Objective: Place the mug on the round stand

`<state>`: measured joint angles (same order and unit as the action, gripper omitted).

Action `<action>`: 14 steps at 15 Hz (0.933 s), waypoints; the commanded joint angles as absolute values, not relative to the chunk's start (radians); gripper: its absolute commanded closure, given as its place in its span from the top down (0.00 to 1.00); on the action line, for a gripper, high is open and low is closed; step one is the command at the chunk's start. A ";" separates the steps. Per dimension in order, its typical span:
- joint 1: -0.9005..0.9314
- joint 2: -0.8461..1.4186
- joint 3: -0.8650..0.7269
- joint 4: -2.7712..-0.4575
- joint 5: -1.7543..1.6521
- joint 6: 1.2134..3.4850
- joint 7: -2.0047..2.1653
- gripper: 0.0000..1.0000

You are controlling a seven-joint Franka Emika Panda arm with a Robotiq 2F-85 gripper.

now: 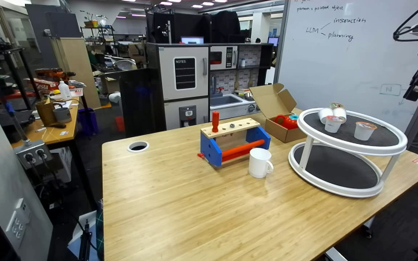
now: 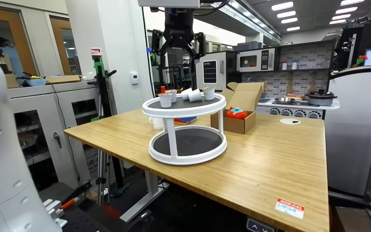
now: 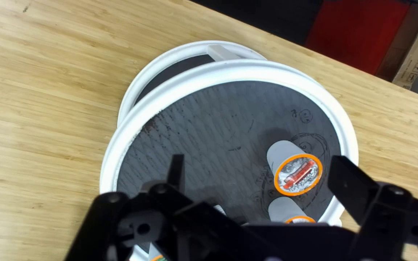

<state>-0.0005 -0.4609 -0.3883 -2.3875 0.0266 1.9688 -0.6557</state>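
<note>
Mug [image 1: 259, 163], sm. & plain white, stands upright on the counter [image 1: 172, 203] in an exterior view, side handle toward the right. Pos.: just beside the near right end of the tool rack [image 1: 243, 149] (can't tell if touching), left of the round stand [image 1: 352, 147] & apart from it. In an exterior view mug shows partly hidden behind the stand.

Hand [image 2: 177, 69] hangs tips-down above the stand, fingers [image 3: 345, 181] spread wide, big gap btwn them in wrist view.

Stand: 2 tiers, white rims & legs, dark trays. Upper tier carries 5 sm. cups [image 2: 165, 101], foil lids visible on some, 3 upright, 2 tipped over; wrist view has part of them hidden behind the hand.

Rack: wood top, blue ends, orange bar; red screwdriver [image 1: 215, 121] upright at left end of top. Cardboard box [image 1: 293, 135], flap up, far side btwn rack & stand, red pot [image 2: 237, 114] w/ blue lid inside.

Round cable hole [image 1: 138, 146] far left on counter in an exterior view. Label [image 2: 290, 208] near right on counter in an exterior view, white robot arm [image 2: 11, 154] near left.

Bg, far side, in both exterior views: play kitchen [image 1: 185, 95]. Whiteboard [image 1: 339, 65] w/ handwriting far right in an exterior view.
</note>
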 commanded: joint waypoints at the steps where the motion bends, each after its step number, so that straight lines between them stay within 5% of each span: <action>1: -0.021 -0.449 -0.324 -2.395 0.023 1.961 -0.672 1.00; 14: 0.160 -0.318 0.066 -2.283 -0.020 1.965 -0.329 1.00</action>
